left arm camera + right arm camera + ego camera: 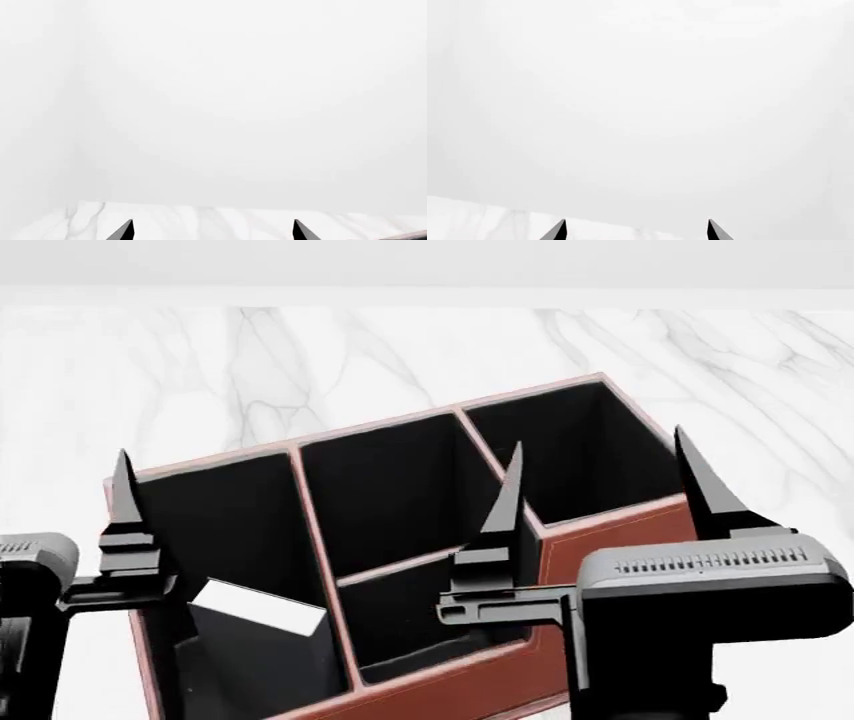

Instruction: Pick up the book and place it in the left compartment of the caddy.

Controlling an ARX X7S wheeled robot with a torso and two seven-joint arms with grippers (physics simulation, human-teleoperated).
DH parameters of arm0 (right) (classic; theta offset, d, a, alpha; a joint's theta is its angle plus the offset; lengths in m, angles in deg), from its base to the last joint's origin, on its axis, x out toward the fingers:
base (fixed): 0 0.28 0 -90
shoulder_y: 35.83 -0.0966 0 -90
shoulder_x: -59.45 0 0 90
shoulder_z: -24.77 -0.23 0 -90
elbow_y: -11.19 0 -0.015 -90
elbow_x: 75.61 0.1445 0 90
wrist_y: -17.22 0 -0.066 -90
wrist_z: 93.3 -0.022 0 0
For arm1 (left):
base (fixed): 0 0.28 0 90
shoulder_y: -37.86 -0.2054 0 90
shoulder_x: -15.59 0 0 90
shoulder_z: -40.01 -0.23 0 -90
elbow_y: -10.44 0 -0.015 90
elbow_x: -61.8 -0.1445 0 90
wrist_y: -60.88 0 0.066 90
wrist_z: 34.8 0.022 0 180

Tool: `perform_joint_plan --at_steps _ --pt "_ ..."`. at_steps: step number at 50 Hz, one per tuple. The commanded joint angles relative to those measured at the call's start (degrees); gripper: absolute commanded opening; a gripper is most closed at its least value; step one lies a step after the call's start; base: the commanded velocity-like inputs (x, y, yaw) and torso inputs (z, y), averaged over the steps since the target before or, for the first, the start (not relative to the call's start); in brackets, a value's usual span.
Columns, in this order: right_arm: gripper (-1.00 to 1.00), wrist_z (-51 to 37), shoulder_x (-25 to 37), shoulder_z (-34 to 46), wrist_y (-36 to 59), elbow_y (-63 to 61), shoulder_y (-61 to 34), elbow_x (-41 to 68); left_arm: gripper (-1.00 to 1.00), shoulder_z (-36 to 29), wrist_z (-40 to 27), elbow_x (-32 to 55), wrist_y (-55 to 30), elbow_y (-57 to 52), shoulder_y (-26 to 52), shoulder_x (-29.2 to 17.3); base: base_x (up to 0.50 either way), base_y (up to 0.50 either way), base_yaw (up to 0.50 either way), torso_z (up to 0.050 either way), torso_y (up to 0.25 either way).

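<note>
The reddish-brown caddy fills the head view, standing askew on the marble. The book lies tilted inside the left compartment, its white page edge facing up and its black cover blending into the lining. No finger touches the book. My left gripper is open; one of its fingers points up over the caddy's left wall. My right gripper is open and empty above the caddy's right half, its jaws wide apart. Both wrist views show only fingertips, marble and blank wall, besides a bit of the caddy's rim in the left one.
The white marble table stretches behind the caddy to a pale wall. The middle section, split by a low divider, and the smaller right section show only black lining.
</note>
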Motion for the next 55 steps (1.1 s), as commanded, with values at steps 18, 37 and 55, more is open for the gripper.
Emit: perform_joint_plan --at_steps 18,37,55 --pt "1.00 1.27 -0.67 -4.55 12.07 -6.37 -11.10 4.49 1.00 2.21 -1.66 1.78 -12.58 -7.86 14.10 1.55 0.00 0.00 0.00 0.000 0.000" --pt "1.00 0.75 -1.33 -6.02 17.83 -9.60 -16.69 7.33 1.00 3.17 -2.93 3.39 -16.21 -11.18 18.10 1.30 0.00 0.00 0.00 0.000 0.000" --pt "1.00 0.65 -2.04 -7.77 22.30 -11.18 -21.83 10.84 1.00 4.21 -4.38 6.27 -21.35 -15.51 23.02 1.40 0.00 0.00 0.00 0.000 0.000"
